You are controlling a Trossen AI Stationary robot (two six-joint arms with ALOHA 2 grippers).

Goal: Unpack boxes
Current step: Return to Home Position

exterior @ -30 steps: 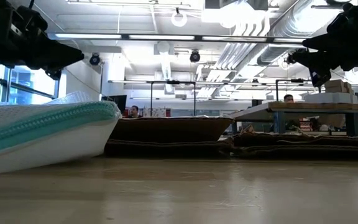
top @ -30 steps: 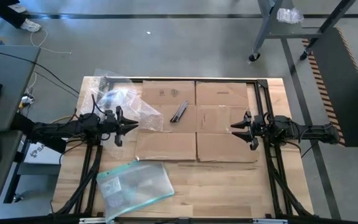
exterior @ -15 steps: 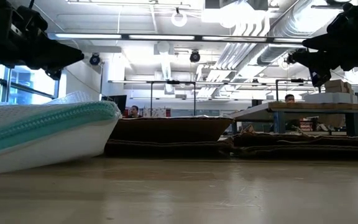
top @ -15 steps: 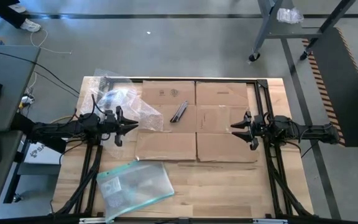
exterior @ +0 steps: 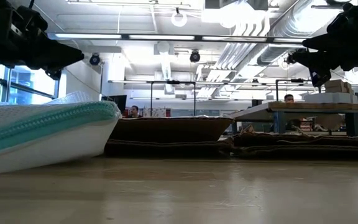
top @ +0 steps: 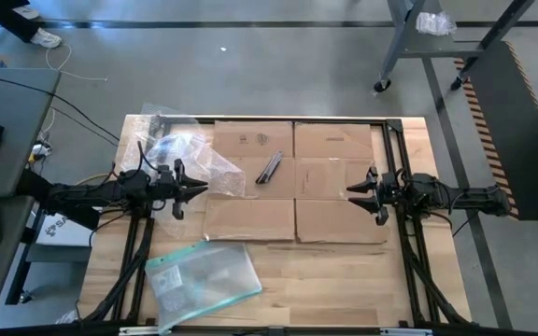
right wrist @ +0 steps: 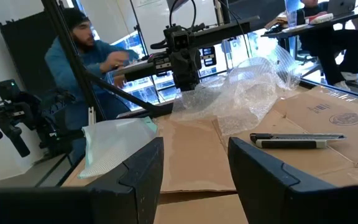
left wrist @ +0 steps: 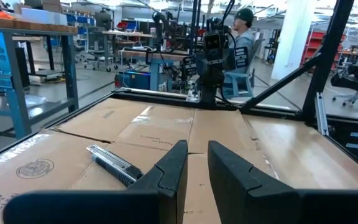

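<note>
The brown cardboard box (top: 292, 182) lies mid-table with its flaps spread flat; it also shows in the low view (exterior: 173, 134). A grey box cutter (top: 269, 168) lies on the cardboard and shows in both wrist views (left wrist: 114, 165) (right wrist: 297, 141). My left gripper (top: 194, 189) hovers at the box's left edge, its fingers (left wrist: 178, 168) a narrow gap apart, empty. My right gripper (top: 355, 193) hovers over the box's right edge, open and empty (right wrist: 194, 162). Both hang well above the table in the low view (exterior: 73, 57) (exterior: 294, 56).
A clear bubble wrap sheet (top: 190, 154) lies at the box's far left corner. A flat clear pouch with a teal edge (top: 204, 278) lies near the front left. Bare wood (top: 344, 280) lies at the front right. People sit beyond the table (right wrist: 82, 68).
</note>
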